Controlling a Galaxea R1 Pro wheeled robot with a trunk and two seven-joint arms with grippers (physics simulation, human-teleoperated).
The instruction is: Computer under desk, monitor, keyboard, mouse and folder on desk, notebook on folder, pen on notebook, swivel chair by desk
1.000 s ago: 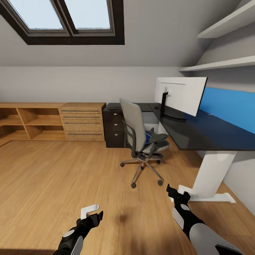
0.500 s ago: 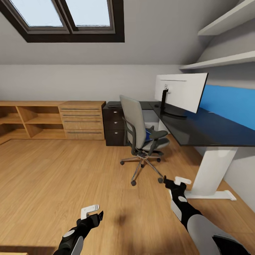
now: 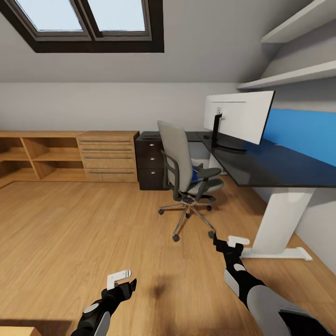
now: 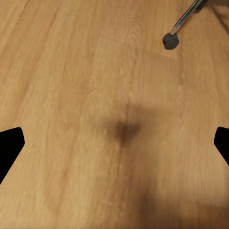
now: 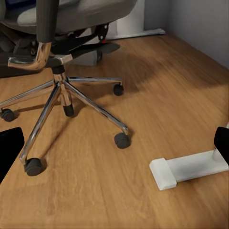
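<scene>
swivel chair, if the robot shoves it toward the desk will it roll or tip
The chair would probably roll readily: its chrome star base sits on small casters on smooth wooden floor. A push high on the tall backrest may tilt or spin it, since the seat rides on one central post. A low push near the seat looks steadier.

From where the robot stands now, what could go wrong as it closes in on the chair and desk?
The right gripper is low beside the swivel chair's chrome base; a nudge could roll the chair and shift the folder on its seat. The desk's white foot lies on the floor near that gripper, a possible snag.
</scene>
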